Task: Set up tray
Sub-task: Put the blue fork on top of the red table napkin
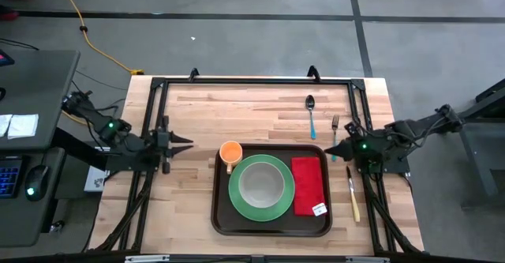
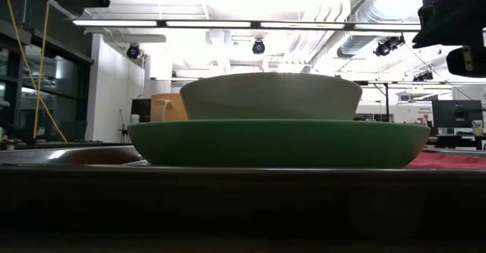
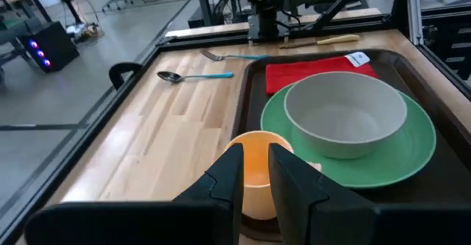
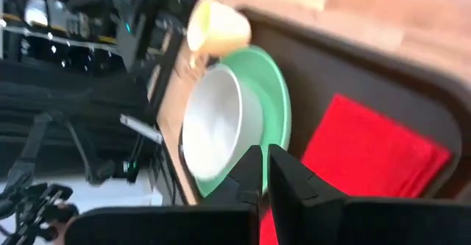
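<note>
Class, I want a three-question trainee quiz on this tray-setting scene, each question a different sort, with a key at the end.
1. True or false: the grey bowl sits on the green plate.
2. Which lies on the tray beside the plate? A) spoon B) red napkin C) knife
3. Fill in: the spoon, fork and knife all lie on the ______, off the tray.

Key
1. True.
2. B: the red napkin lies inside the tray, right of the plate in the high view.
3. Wooden table.
</note>
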{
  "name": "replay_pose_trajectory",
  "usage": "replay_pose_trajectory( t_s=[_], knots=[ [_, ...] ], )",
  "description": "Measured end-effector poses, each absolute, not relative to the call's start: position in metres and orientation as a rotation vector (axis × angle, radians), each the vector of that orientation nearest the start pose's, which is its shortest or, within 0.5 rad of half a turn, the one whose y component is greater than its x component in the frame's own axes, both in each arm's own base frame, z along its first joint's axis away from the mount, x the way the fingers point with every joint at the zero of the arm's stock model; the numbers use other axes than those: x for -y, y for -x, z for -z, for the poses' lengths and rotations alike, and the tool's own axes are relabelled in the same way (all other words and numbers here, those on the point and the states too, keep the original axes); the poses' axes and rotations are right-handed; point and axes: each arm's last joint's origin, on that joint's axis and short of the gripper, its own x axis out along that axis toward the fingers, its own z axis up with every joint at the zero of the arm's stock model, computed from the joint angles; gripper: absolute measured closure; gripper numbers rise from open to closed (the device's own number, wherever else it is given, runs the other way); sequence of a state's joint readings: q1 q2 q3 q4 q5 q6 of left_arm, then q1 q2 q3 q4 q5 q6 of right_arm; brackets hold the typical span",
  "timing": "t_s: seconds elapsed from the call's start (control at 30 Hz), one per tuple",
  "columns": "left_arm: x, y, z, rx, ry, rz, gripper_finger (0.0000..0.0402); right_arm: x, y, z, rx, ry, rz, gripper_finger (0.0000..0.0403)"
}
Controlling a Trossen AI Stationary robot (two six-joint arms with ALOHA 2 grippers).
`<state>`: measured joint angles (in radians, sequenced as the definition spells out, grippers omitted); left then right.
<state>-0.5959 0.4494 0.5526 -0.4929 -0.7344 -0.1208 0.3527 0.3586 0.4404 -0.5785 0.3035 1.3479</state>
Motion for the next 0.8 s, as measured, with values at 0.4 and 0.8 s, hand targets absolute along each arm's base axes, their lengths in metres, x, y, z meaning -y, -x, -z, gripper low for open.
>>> replay_pose_trajectory(
  t_s=[0.4, 0.8],
  knots=[
    [0.027, -0.074, -0.265, -0.271, -0.154, -0.134, 0.0305, -0.016, -0.088, -0.237, -0.215, -0.936, 0.412, 0.0403],
    [0.019, -0.061, -0.251, -0.207, -0.172, -0.1, 0.0305, -0.012, -0.081, -0.223, -0.326, -0.905, 0.523, 0.0403]
  ],
)
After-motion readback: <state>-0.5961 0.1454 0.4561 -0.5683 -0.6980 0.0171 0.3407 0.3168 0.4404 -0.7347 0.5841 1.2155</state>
